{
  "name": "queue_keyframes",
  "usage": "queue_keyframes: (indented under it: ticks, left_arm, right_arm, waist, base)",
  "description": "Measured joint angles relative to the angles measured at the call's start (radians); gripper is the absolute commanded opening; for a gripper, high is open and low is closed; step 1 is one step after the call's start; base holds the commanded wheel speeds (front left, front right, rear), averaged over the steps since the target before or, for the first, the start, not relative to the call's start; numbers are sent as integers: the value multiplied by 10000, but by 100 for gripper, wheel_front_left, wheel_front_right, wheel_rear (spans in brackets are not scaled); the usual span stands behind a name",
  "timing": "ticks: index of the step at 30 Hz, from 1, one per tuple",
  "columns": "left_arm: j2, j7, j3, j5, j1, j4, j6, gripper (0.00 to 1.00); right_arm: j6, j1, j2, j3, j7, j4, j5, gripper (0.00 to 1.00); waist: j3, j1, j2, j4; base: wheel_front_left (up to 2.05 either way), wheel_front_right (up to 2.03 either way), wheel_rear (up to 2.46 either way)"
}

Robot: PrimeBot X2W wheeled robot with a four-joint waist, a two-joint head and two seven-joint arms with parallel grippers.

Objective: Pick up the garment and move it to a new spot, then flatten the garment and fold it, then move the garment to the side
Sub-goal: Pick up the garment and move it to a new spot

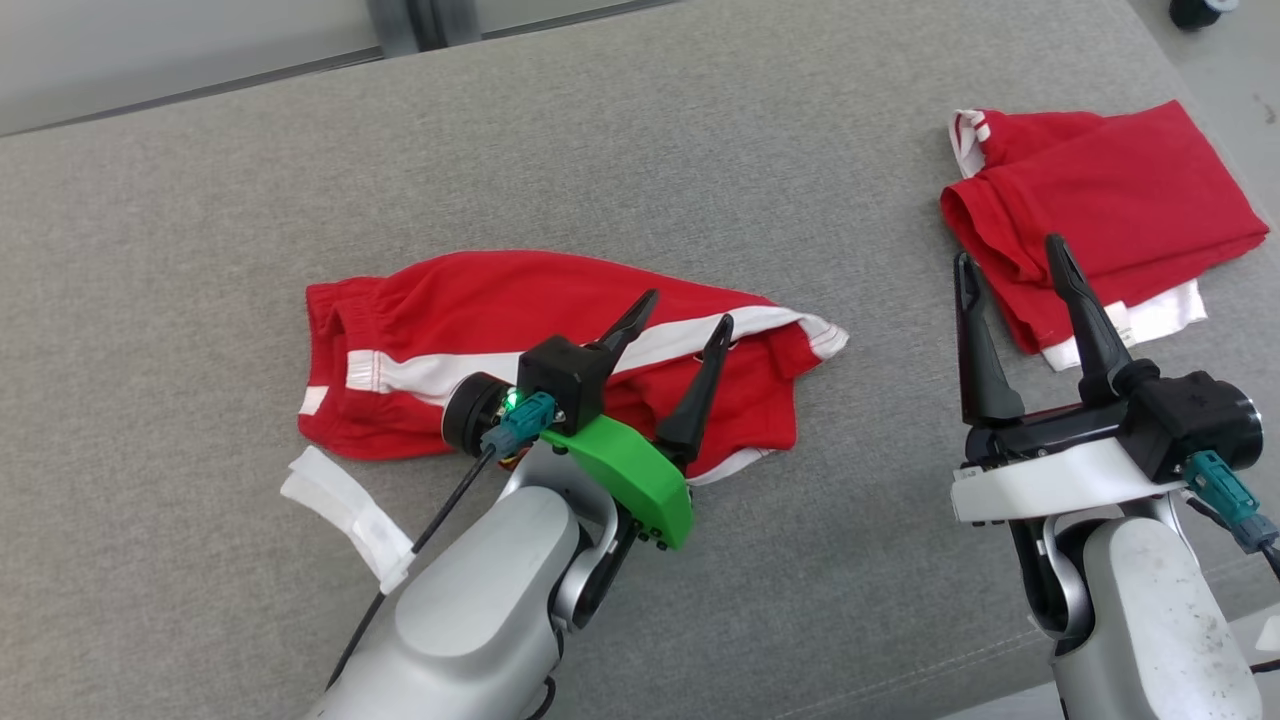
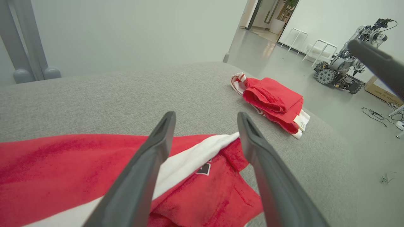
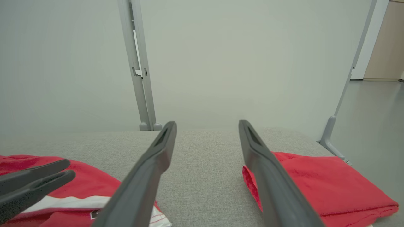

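Nearest us in the head view, two pale forearms rise from the bottom edge. The left gripper [image 1: 689, 307], carried on a green bracket, leans up and to the right over the garment [image 1: 480, 300]. We see its jaws spread wide with nothing between them. In the left wrist view the same gripper [image 2: 205, 114] frames the garment's [image 2: 63, 164] white stripe, though we cannot tell whether the tips touch the cloth. A white strip [image 1: 345, 510] lies just beside the garment's near left corner. The garment itself, red shorts with a white side stripe, lies rumpled at the middle of the grey worktop [image 1: 700, 150], its right end doubled over on itself. To the right, the right gripper [image 1: 1008, 249] points straight up the view over the worktop, its jaws likewise fully apart and holding nothing. In the right wrist view this gripper [image 3: 206, 123] stands between the garment [image 3: 88, 179] at the left, where the left gripper [image 3: 71, 169] also shows, and a folded garment [image 3: 315, 183] at the right. That folded garment [image 1: 1120, 190], also red with white trim, lies well apart from the first, near the worktop's far right corner [image 2: 271, 94]. Beyond the worktop we see a grey post [image 3: 139, 63] against a pale wall and, across the floor, another robot [image 2: 344, 72].
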Motion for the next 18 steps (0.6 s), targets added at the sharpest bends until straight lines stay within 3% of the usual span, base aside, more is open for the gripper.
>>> queue_keyframes:
  ticks: [4,8,11,18]
  left_arm:
    - [29,-6,282,61,-12,113,-81,100]
    - [433,-15,1244,401,149,-548,15,100]
    - [1164,-15,3241,853,1409,-2002,238,100]
    - [1124,-29,5494,1615,3581,-3542,-408,100]
  right_arm:
    - [0,4,2,-163,0,-29,-192,100]
    - [2,56,6,-261,0,46,-399,100]
    - [2,258,12,-378,0,171,-591,100]
    - [0,583,8,-476,0,251,-732,100]
  waist:
    - [10,0,0,388]
    - [-115,0,0,913]
    - [-430,0,0,1636]
    - [-909,0,-1,2190]
  base:
    - [0,0,0]
    - [0,0,0]
    - [0,0,0]
    - [0,0,0]
